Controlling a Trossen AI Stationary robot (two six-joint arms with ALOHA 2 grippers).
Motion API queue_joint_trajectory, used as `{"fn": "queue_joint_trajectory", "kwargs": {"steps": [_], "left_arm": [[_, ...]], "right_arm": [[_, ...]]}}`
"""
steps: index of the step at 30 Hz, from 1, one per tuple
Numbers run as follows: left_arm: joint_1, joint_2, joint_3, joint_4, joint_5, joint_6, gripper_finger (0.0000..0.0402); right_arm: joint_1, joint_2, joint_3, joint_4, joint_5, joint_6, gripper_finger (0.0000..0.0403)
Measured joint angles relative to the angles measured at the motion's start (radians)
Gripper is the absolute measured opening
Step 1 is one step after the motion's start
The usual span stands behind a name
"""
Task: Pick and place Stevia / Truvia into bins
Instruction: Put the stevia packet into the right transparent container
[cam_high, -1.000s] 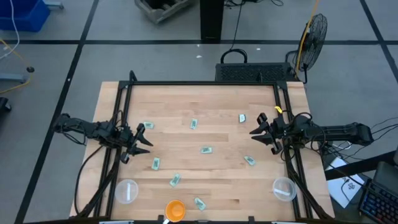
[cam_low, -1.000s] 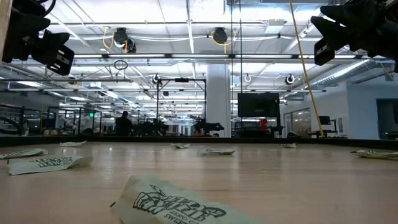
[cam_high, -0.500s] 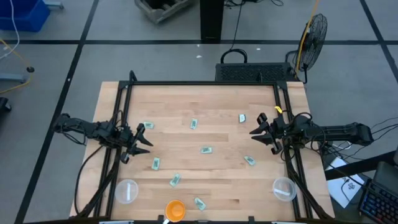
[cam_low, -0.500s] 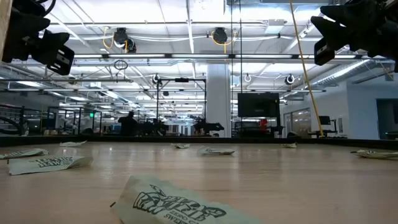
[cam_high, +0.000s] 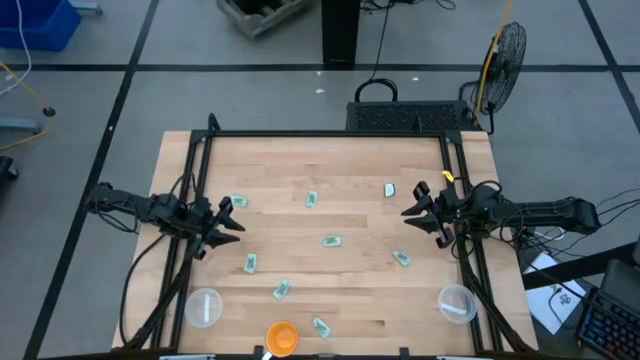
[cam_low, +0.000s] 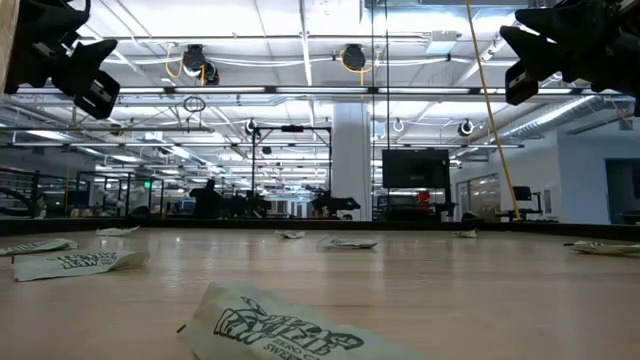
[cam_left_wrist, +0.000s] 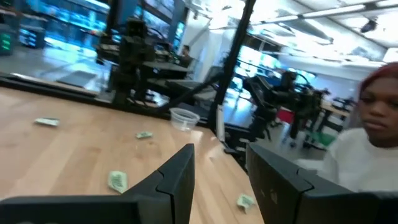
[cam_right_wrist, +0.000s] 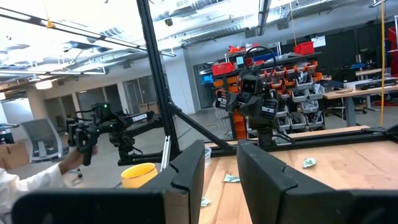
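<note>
Overhead, we see the wooden table (cam_high: 340, 210) with both arms held over its side edges. The left tool (cam_high: 226, 222) hangs above the table's left side with its fingers spread and nothing between them. The right tool (cam_high: 416, 212) hangs above the right side, also spread and empty. In the low view we see both tools high above the table surface, touching nothing.

Next we note the two bins. One bin (cam_high: 203, 307) stands near the front left corner, the other bin (cam_high: 456, 303) near the front right corner. Between them, at the front edge, sits an orange bowl (cam_high: 281, 337).

Smallest are the Stevia / Truvia sachets, which we count scattered flat across the table, all outside the bins. One sachet (cam_high: 238, 202) lies just beside the left tool, and another (cam_high: 250, 264) sits nearer the front on that side. One (cam_high: 311, 199) and one (cam_high: 389, 189) lie toward the far side, one (cam_high: 331, 241) near the middle, and one (cam_high: 401, 258) near the right tool. Two more, (cam_high: 282, 289) and (cam_high: 321, 326), lie close to the orange bowl.
</note>
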Motion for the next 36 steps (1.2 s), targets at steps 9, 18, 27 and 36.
{"fn": "queue_joint_trajectory", "kwargs": {"steps": [9, 18, 27, 36], "left_arm": [[0.0, 0.0, 0.0, 0.001, -0.027, -0.001, 0.015], [0.0, 0.0, 0.0, 0.002, -0.031, -0.004, 0.015], [0.0, 0.0, 0.0, 0.0, -0.03, -0.002, 0.015], [0.0, 0.0, 0.0, 0.001, -0.045, -0.046, 0.015]], "right_arm": [[0.0, 0.0, 0.0, 0.0, 0.0, 0.0, 0.0089], [0.0, 0.0, 0.0, 0.0, 0.0, 0.0, 0.0089], [0.0, 0.0, 0.0, 0.0, -0.001, 0.001, 0.0089], [0.0, 0.0, 0.0, 0.001, 0.0, 0.033, 0.0089]]}}
